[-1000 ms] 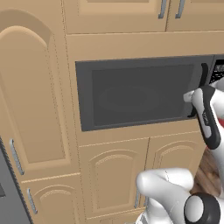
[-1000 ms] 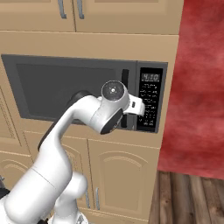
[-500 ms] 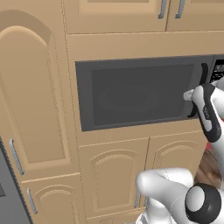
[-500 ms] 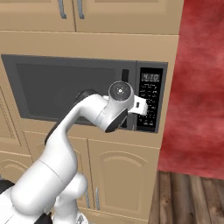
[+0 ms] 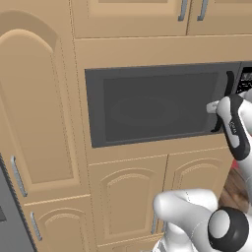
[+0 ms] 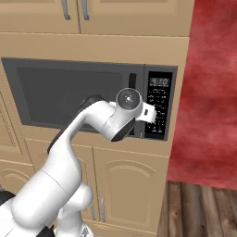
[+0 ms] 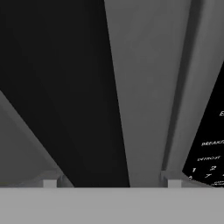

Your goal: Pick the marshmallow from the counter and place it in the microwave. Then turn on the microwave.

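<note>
Robot hand up against the microwave door handle

From the left: tall tan cabinet doors, then the wide dark grey microwave built into the cabinetry, its window door shut. At the door's right edge runs the black vertical handle, and the gripper sits right at it. In the hand view the two fingertips stand wide apart, the dark handle bar running up between them; whether they touch it I cannot tell. Further right is the black button panel, then a red wall. The marshmallow is nowhere I can make out.
</note>
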{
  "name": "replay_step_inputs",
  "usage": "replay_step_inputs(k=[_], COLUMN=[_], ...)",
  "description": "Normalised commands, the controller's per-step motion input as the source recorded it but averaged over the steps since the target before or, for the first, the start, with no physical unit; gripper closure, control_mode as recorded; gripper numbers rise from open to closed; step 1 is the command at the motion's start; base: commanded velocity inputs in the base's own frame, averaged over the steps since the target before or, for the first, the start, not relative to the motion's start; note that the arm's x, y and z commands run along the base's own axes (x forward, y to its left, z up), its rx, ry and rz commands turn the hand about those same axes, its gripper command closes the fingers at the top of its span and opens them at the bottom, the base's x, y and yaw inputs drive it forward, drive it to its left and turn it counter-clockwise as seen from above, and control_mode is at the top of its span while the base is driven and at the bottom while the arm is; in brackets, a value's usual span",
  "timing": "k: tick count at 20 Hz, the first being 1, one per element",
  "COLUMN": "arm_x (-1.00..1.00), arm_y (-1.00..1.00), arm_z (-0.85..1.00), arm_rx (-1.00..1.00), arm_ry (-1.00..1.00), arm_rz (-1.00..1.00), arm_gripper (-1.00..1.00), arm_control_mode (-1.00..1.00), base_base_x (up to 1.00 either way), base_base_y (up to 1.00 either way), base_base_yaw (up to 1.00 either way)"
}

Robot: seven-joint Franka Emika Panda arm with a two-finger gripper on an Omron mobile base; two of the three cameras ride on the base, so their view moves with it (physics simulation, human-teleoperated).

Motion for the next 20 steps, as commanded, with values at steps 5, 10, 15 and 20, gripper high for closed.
replay_step_inputs(k=[5, 10, 15, 20], arm_x=[0.00, -0.15, -0.48, -0.66], arm_y=[0.00, 0.00, 0.00, 0.00], arm_z=[0.00, 0.00, 0.00, 0.00], arm_rx=[0.00, 0.00, 0.00, 0.00], arm_ry=[0.00, 0.00, -0.03, -0.05], arm_rz=[0.00, 0.00, -0.06, -0.11], arm_gripper=[1.00, 1.00, 1.00, 1.00], arm_control_mode=[-1.00, -1.00, -1.00, -1.00], base_base_x=[0.00, 0.00, 0.00, 0.00], base_base_y=[0.00, 0.00, 0.00, 0.00], base_base_yaw=[0.00, 0.00, 0.00, 0.00])
